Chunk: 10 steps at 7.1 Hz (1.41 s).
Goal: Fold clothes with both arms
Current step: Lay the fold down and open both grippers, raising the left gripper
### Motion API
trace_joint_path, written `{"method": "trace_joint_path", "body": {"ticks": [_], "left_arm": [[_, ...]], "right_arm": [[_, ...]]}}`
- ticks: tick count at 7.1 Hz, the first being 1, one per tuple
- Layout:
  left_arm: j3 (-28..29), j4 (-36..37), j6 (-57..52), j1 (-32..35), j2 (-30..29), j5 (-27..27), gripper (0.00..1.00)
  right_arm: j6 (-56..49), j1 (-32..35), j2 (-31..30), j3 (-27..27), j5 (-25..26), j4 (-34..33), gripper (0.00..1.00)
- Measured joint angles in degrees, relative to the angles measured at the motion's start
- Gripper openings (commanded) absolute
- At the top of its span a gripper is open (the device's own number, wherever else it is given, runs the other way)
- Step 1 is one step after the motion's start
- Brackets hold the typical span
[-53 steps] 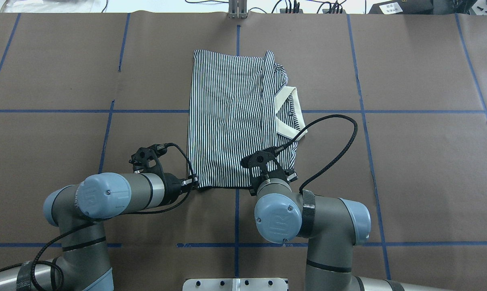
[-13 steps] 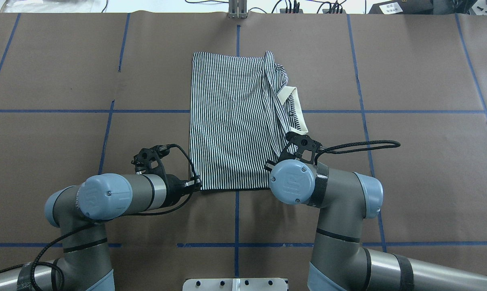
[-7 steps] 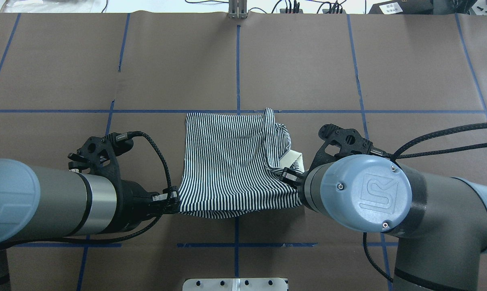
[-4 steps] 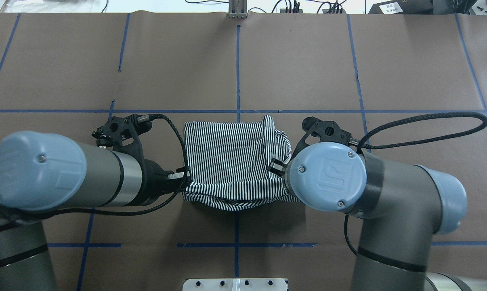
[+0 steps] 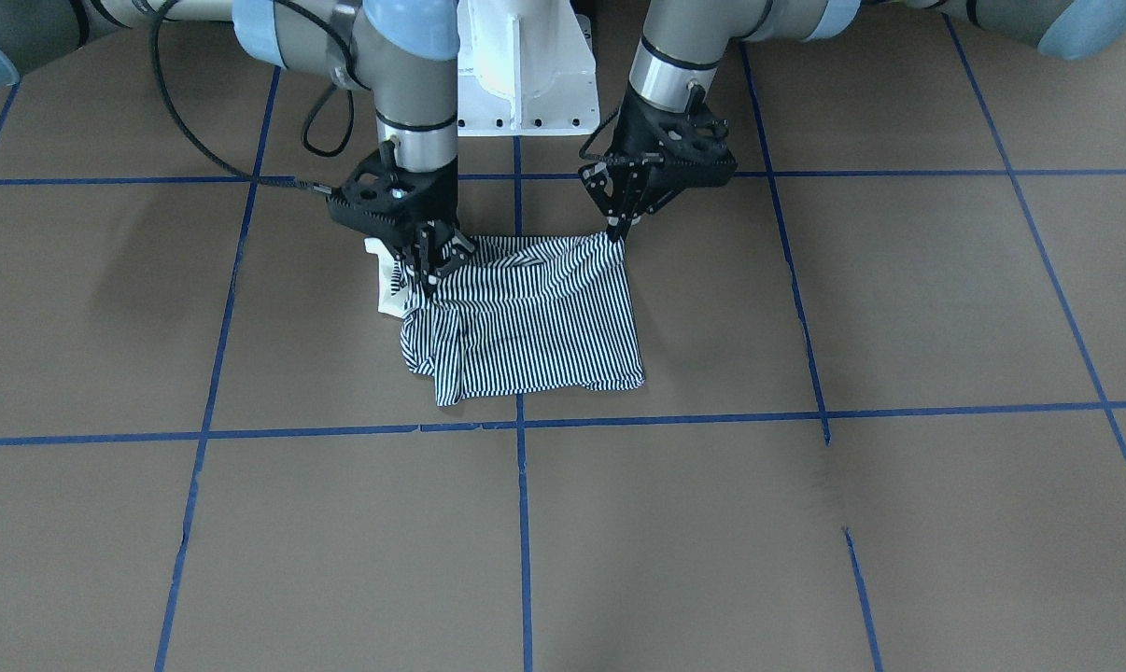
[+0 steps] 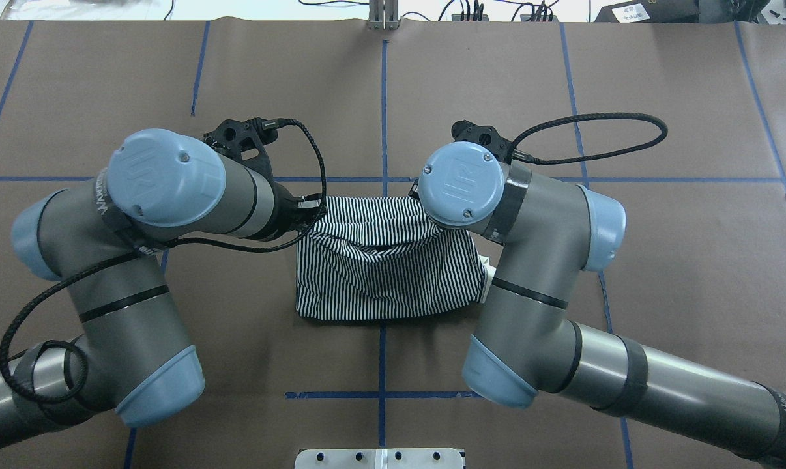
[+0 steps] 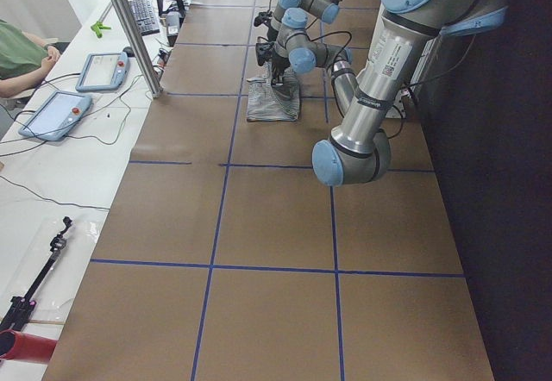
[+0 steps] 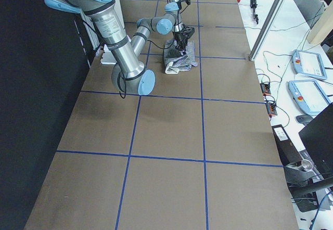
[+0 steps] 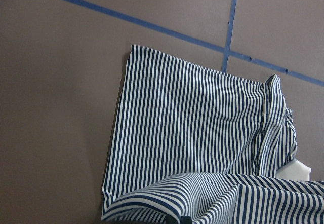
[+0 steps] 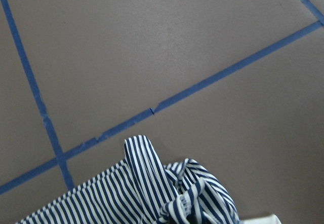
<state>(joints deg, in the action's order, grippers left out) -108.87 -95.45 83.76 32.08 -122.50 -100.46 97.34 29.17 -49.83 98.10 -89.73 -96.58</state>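
The striped polo shirt (image 6: pixel 386 286) lies on the brown table, doubled over, with its raised edge held between both arms. In the front-facing view the shirt (image 5: pixel 535 327) hangs from both grippers down to the table. My left gripper (image 5: pixel 619 231) is shut on one upper corner. My right gripper (image 5: pixel 429 271) is shut on the other, next to the cream collar (image 5: pixel 386 280). In the overhead view my left gripper (image 6: pixel 311 207) shows at the shirt's left corner; the right one is hidden under its wrist. The left wrist view shows the shirt (image 9: pixel 197 133) spread below.
The white pedestal base (image 5: pixel 521 84) stands behind the arms. Blue tape lines (image 6: pixel 383 117) grid the brown table. A metal post (image 6: pixel 383 16) stands at the far edge. Tablets (image 7: pixel 56 114) and cables lie on the operators' side table.
Both grippers, shut on the shirt's near hem, have lifted it and carried it away from the robot over the rest of the shirt. The shirt now lies closer to the robot.
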Motion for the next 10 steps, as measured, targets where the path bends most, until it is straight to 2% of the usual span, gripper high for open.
{"method": "trace_joint_path", "body": {"ticks": [2,4,5,6,8,10], "left_arm": [[9.2,-6.2,-2.4,2.1,-1.6,0.1,0.00],[17.4,-11.4,-3.9,3.0,-3.3,0.9,0.00],[19.9,-12.7,-4.4,3.1,-3.8,1.4,0.40],[21.1,-13.4,-5.8,3.2,-3.9,1.6,0.99],[21.0,-15.1,-13.5,4.2,-3.0,1.3,1.00],[18.5,-16.1,-23.9,8.6,-0.1,-4.0,1.00]], "right_arm": [[-0.6,1.1,1.9,-9.1,0.0,6.7,0.00],[-1.1,1.4,3.2,-13.6,0.0,8.2,0.00],[-1.3,1.4,3.5,-14.4,-0.1,8.4,0.30],[-2.1,1.4,3.6,-14.6,-0.1,8.4,0.99],[-6.0,1.9,3.7,-14.4,-0.9,8.4,1.00],[-10.3,3.9,4.0,-12.2,-4.9,8.0,1.00]]}}
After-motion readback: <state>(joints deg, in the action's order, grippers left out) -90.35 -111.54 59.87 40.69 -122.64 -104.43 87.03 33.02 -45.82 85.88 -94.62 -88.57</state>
